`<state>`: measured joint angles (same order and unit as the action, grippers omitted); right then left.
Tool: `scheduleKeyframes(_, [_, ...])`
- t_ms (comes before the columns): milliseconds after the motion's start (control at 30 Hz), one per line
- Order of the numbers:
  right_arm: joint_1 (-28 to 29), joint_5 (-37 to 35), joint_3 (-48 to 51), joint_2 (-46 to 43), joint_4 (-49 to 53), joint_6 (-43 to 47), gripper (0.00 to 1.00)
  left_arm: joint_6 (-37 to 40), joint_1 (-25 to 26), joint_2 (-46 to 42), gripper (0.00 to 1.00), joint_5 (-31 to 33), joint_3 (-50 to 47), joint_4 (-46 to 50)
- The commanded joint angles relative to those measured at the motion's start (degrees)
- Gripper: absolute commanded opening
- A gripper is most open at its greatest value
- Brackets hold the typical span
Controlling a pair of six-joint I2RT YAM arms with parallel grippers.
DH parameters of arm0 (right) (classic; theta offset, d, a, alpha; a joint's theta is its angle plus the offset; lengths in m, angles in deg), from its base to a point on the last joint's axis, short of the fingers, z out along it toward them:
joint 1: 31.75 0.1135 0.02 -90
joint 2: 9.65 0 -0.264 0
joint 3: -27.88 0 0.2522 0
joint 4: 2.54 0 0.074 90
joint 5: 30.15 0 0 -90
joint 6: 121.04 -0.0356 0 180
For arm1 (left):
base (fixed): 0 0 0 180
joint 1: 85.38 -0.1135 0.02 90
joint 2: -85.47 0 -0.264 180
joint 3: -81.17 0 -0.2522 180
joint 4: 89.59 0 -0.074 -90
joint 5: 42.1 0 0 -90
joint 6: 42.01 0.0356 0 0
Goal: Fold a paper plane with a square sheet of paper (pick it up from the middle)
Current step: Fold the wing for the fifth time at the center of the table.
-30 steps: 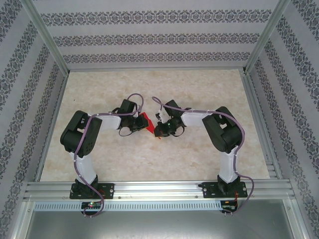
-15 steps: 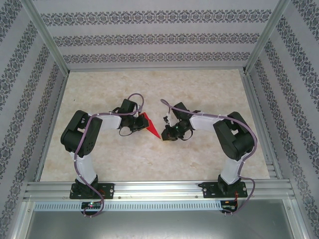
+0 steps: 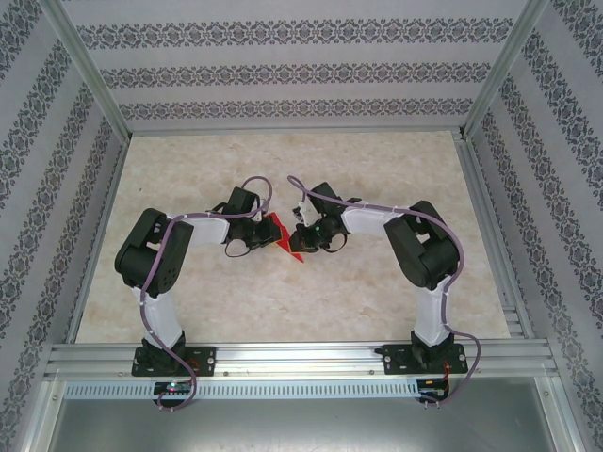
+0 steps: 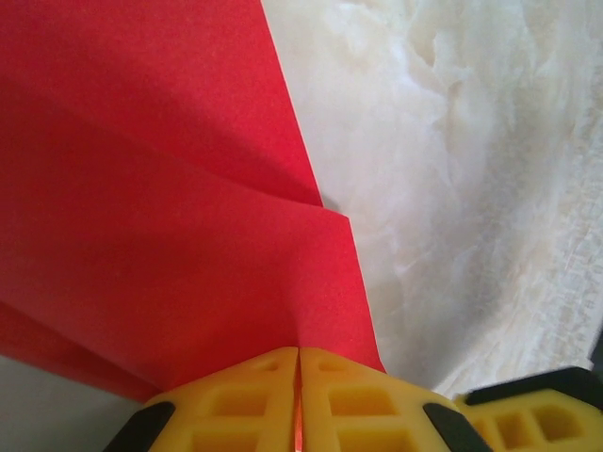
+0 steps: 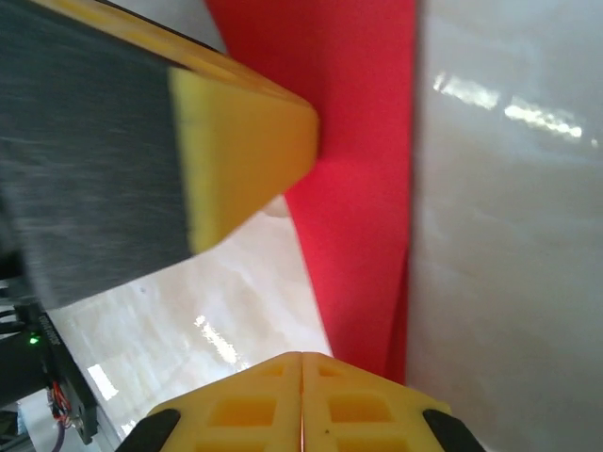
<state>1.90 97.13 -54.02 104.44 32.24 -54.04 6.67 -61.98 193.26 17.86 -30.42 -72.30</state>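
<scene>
The left pincer point(image 4: 298, 363) is clenched on the paper plane point(image 4: 170, 235). Its yellow fingers point(image 4: 236, 400) meet at the tips, and a thin red line of paper shows in the seam between them. From that grip the red paper fans out in creased, overlapping layers, one folded edge stepping over another. Its right side ends in a straight edge over the pale marbled tabletop point(image 4: 462, 188).

The right pincer point(image 5: 301, 377) has its fingers pressed together too. The paper rises as a narrow strip from just behind its right-hand finger, and I cannot tell whether any of it is caught there. In that wrist view a yellow pad point(image 5: 245, 141) on a dark body comes in from the upper left and touches the paper's edge.

From above, the two pincers face each other mid-tabletop with the plane between them, its tip toward the near side. The arms bend in from their bases on the near rail point(image 3: 301, 358)
</scene>
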Motion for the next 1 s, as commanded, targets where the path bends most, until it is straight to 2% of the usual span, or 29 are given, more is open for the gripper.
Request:
scheduleKeyframes(0, [0.1, -1.2, 0.3, 1.1, 0.0, -0.4, 0.08, 2.7, 0.1, 1.6, 0.11, 1.1, 0.3, 1.8])
scheduleKeyframes(367, [0.1, -4.0, 2.5, 3.1, 1.8, -0.1, 0.06, 1.0, 1.6, -2.9, 0.13, -7.1, -1.8, -6.6])
scheduleKeyframes(733, [-0.2, -4.5, 2.6, 3.5, 2.0, -0.5, 0.05, 0.3, 3.9, -2.6, 0.11, -2.0, -4.1, -4.6])
scheduleKeyframes(967, [-0.2, -5.4, 3.3, 3.3, 3.1, 0.3, 0.05, 5.3, 3.7, -2.1, 0.11, 3.7, -2.2, -0.1])
